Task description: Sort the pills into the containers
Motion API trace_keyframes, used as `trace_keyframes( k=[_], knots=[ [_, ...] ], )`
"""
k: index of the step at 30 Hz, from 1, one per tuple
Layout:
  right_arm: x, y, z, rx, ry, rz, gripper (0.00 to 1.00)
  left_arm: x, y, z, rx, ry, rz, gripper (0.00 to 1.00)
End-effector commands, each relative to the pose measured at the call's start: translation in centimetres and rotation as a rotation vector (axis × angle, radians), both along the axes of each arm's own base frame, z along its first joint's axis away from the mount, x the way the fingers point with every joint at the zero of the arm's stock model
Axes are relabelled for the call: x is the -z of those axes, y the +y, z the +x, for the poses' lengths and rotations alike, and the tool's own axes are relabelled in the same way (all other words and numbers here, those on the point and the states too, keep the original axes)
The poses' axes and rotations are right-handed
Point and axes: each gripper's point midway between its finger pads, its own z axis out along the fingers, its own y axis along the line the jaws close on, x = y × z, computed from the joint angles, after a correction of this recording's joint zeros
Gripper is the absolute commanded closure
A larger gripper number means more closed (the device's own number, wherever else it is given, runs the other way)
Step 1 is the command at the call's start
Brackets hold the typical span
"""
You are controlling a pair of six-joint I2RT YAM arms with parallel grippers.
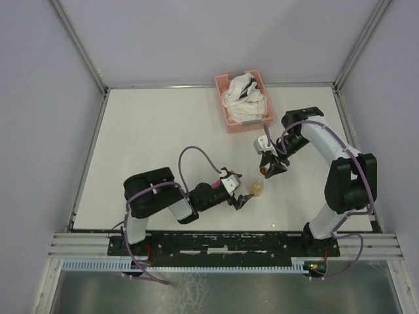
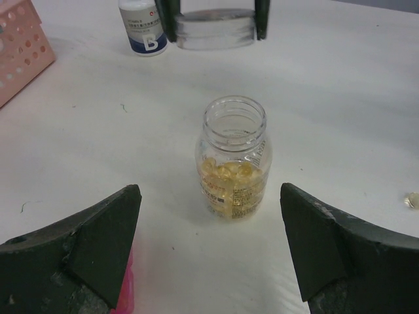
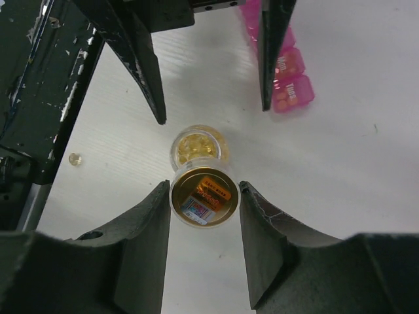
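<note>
Left tool (image 2: pixel 209 196) spread, facing open jar (image 2: pixel 232 163) of pills (image 2: pixel 229 173); right tool (image 3: pixel 204 195) pinching lid (image 3: pixel 203 199); pink containers (image 3: pixel 291 78): contents unclear.

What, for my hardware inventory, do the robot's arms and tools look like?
The left arm and right arm have black joint housings, white links and looping mauve cables. The left tool and right tool carry dark, scuffed, wedge-shaped fingers.

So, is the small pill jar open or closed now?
Open. The jar stands upright with a bare mouth, pills inside; the right gripper holds its lid.
</note>
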Motion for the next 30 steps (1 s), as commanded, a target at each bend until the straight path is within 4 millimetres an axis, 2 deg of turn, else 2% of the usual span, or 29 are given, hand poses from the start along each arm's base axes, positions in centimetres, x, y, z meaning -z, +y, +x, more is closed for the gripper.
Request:
trace_keyframes(
  k=[1, 8, 12, 23, 30],
  knots=[
    [-0.5, 0.4, -1.8, -0.027, -0.018, 0.033, 0.83, -3.0, -1.1, 1.5, -0.053, -0.121, -0.099, 0.06],
    [-0.4, 0.8, -1.8, -0.016, -0.023, 0.018, 0.82, -1.3, -3.0, 1.5, -0.009, -0.106, -0.094, 0.07],
    [-0.1, 1.0, -1.8, -0.014, -0.033, -0.001, 0.82, -0.8, -3.4, 1.6, -0.006, -0.101, -0.118, 0.09],
    [1.3, 0.9, -1.3, 0.009, -0.034, -0.059, 0.82, -1.0, -4.4, 1.0, 0.0, -0.099, -0.176, 0.1],
    [0.8, 0.9, -1.4, 0.019, -0.037, -0.054, 0.82, -0.7, -5.4, 1.3, -0.042, -0.115, -0.181, 0.09]
  ],
)
